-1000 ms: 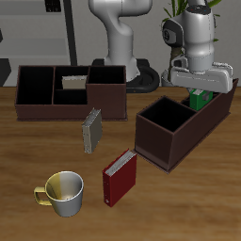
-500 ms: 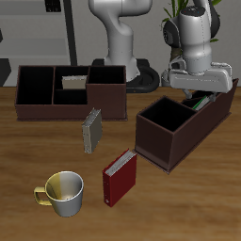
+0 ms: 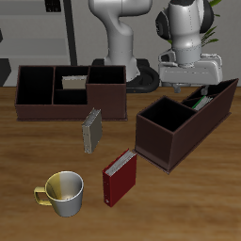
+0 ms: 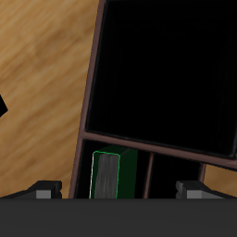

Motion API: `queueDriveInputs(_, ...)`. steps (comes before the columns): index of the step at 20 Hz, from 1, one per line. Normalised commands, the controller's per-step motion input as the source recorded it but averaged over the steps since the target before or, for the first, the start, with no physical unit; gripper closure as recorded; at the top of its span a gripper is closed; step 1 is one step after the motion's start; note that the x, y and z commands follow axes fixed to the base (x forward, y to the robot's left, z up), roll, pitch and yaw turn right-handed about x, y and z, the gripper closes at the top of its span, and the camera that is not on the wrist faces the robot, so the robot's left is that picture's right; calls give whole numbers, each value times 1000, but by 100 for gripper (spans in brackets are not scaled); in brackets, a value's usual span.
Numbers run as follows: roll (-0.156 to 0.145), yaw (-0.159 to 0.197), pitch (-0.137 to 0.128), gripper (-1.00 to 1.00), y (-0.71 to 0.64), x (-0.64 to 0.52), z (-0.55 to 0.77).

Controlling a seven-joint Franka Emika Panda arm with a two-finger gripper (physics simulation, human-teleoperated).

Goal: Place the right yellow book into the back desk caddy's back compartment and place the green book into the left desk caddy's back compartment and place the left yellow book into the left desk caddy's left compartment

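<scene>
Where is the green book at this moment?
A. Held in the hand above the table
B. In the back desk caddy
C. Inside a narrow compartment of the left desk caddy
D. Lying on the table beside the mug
C: the green book stands in a narrow compartment of the left desk caddy, with the hand above it.

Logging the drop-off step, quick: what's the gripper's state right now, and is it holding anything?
Gripper: open, holding nothing; the green book sits below it in the left desk caddy, apart from both fingertips.

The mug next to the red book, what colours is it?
The mug is grey with a yellow side and yellow handle. The exterior view shows it best.
</scene>
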Motion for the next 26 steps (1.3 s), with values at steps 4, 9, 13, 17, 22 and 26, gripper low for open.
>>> queueDriveInputs(4,-72,92,-46,-100,-667,264,208)
queueDriveInputs(9,-138,79,-101,-100,-1313,235,397)
queueDriveInputs(13,-132,82,-73,-100,-1094,106,279)
queueDriveInputs(17,-139,-30,-17,-100,-1054,-44,114)
queueDriveInputs(22,-65,28,-57,-100,-820,-290,11)
queueDriveInputs(26,-11,116,-7,-100,-791,-120,-68)
